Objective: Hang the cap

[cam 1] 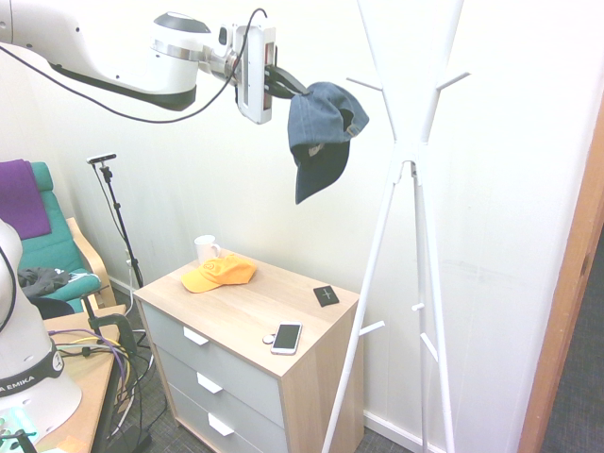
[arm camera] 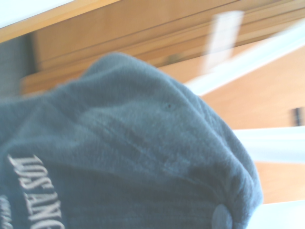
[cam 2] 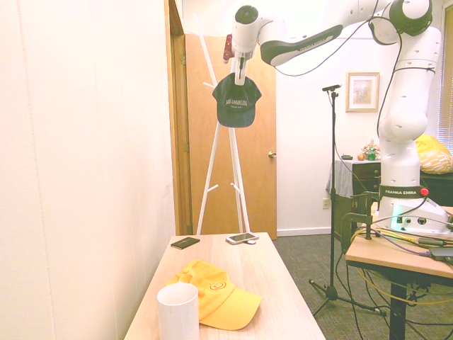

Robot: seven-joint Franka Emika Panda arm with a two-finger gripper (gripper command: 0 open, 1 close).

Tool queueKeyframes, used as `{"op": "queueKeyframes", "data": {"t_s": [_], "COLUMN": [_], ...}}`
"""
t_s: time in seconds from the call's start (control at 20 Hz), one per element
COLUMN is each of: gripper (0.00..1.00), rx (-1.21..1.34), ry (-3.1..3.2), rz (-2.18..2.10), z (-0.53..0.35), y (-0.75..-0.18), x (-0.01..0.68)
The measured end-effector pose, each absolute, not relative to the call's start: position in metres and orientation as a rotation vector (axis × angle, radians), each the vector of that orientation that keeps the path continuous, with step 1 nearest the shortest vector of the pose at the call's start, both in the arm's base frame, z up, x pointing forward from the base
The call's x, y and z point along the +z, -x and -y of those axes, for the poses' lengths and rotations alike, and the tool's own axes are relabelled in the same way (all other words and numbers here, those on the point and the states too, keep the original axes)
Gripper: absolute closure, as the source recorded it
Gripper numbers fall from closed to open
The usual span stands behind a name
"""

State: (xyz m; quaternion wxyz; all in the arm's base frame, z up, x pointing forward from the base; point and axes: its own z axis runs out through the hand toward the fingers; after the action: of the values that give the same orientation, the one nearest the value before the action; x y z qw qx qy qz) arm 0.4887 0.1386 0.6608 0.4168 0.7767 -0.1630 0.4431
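Observation:
The navy-blue cap [cam 1: 323, 127] hangs high in the air from my gripper [cam 1: 291, 85], which is shut on the cap's crown. Its brim points down, and white lettering shows on its front [cam 2: 237, 100]. The wrist view is filled by the cap's blue fabric [arm camera: 133, 152] with its white print. The white coat stand [cam 1: 408, 160] rises just right of the cap, and its upper pegs [cam 1: 363, 83] lie close beside the cap. In the second exterior view the cap hangs in front of the stand [cam 2: 221, 152].
An orange-yellow cap [cam 1: 219, 274], a white mug [cam 1: 206, 249], a phone [cam 1: 287, 337] and a small black item [cam 1: 327, 295] lie on the wooden drawer unit [cam 1: 247, 311] below. A wooden door [cam 2: 251, 163] stands behind the stand. A green chair [cam 1: 57, 245] is at left.

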Motion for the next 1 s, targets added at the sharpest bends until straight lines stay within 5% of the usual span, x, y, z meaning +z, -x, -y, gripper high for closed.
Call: {"op": "queueKeyframes", "data": {"t_s": [0.4,0.8,0.85,1.0], "gripper": [1.00,1.00,0.00,0.00], "rx": [1.225,1.154,1.151,1.150], "ry": [-1.901,-1.915,-1.922,-1.930], "rz": [0.434,0.401,0.401,0.401], "z": [-0.141,-0.107,-0.104,-0.098], "y": [-0.480,-0.540,-0.547,-0.555], "x": [0.748,0.693,0.683,0.660]}}
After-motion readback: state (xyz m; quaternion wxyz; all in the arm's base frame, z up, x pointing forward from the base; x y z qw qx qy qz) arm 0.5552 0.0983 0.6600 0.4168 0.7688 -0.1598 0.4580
